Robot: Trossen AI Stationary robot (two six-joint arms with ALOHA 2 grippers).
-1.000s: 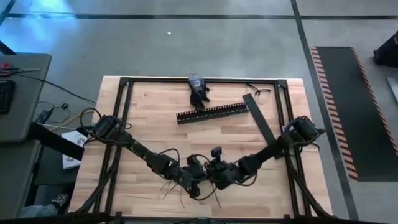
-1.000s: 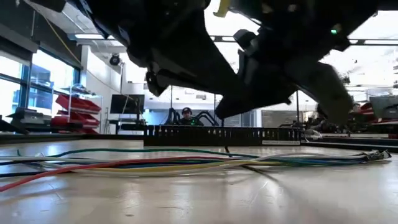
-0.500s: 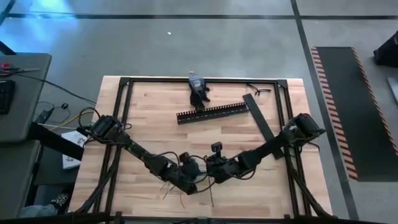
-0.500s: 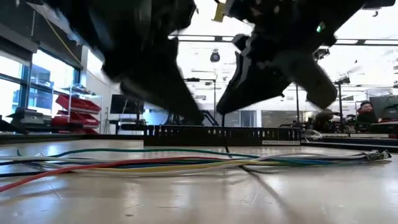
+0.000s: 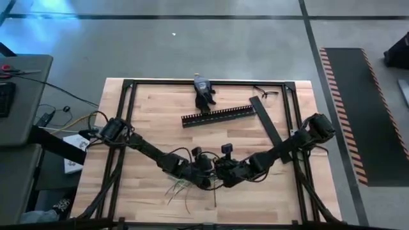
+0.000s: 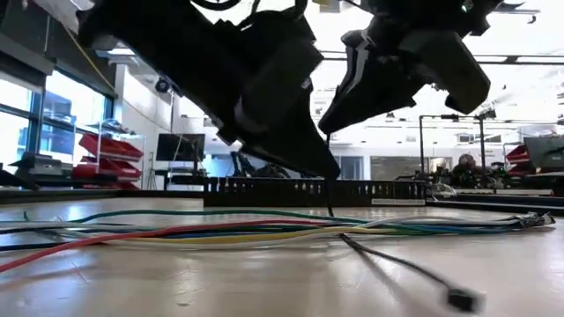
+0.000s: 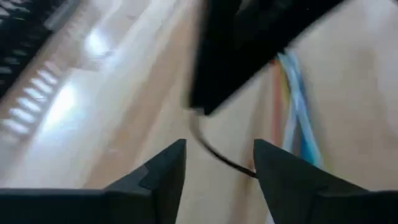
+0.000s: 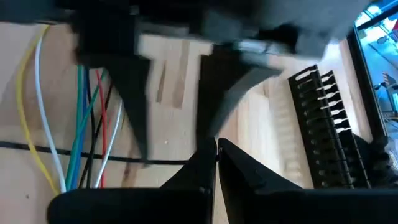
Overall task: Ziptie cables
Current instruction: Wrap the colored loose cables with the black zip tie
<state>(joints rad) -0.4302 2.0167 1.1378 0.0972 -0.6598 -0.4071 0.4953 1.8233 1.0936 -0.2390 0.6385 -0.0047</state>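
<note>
Your left gripper [image 7: 217, 163] is released above the cables [image 6: 264, 231]. Your right gripper [image 8: 216, 163] is clenched on a thin black strip [image 8: 74, 153].

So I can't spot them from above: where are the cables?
In the high view, the cables lie near the table's front edge, just below where the left gripper and right gripper meet.

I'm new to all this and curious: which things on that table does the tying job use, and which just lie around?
In use: bundle of thin coloured wires; thin black strip, pinched by right gripper; left gripper, open.
Lying about: long black comb-edged duct; flat black lid strip; small dark object at far edge.
</note>
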